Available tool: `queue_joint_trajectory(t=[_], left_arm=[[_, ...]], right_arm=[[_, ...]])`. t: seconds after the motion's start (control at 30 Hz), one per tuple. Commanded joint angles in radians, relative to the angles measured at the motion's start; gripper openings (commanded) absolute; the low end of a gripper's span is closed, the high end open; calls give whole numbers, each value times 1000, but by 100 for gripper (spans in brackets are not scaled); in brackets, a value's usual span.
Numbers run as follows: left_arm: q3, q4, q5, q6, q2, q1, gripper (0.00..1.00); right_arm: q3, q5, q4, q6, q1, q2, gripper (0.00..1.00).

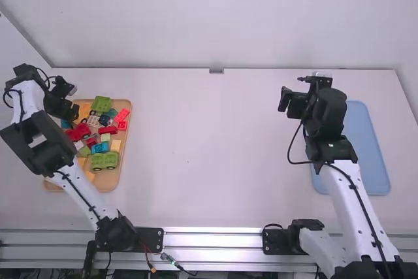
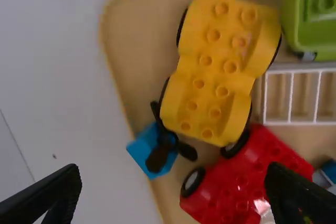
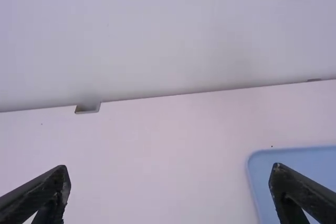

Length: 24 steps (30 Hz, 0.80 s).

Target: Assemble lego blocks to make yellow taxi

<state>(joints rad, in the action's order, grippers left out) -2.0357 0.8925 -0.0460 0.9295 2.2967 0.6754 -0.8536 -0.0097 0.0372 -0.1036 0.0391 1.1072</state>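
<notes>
- Yellow wheeled block (image 2: pixel 220 69): lies in the orange tray (image 1: pixel 124 178), near its far left corner, studs facing up, dark wheels along its sides. No gripper has hold of it.
- Left gripper (image 1: pixel 69 110): located at the orange tray's far left corner, above the yellow wheeled block's end of it. In the left wrist view the fingers are spread wide, with nothing between them.
- Right gripper (image 1: pixel 286 100): located well to the right of the orange tray, over the white table (image 1: pixel 209 161). In the right wrist view its fingers are likewise wide apart and holding nothing.
- Green wheeled block (image 2: pixel 315 19): in the orange tray, at the far side, just right of the yellow one.
- White lattice piece (image 2: pixel 291 95): in the orange tray, beside the yellow block, on the nearer side of the green one.
- Red wheeled block (image 2: pixel 244 179): in the orange tray, toward its left side, just nearer the robot than the yellow one.
- Blue block (image 2: pixel 144 153): at the orange tray's left edge, with a dark propeller-like piece (image 2: pixel 165 142) over it.
- Blue tray (image 1: pixel 372 155): well to the right of the orange tray, partly behind the right arm.
</notes>
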Motion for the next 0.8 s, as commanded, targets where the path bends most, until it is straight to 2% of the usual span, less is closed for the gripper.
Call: queue_joint_trajectory(t=[0.0,0.13,0.53,0.67,0.77], left_arm=[[-18,-11,-71,39,13,-9,96],[-14,-11,-127,52,15,-9,98],[2,23,-39,48,83,-10,97],[10,-5,-49,47,84,-8,99],[12,-34,-63,48,84,-10,96]], right_arm=[[-34,3,1,-5,1,4,99],[-34,3,1,-5,10,4,99],[-34,10,-8,25,68,4,99],[-34,10,-6,21,71,4,99],[-34,10,-5,22,75,4,99]])
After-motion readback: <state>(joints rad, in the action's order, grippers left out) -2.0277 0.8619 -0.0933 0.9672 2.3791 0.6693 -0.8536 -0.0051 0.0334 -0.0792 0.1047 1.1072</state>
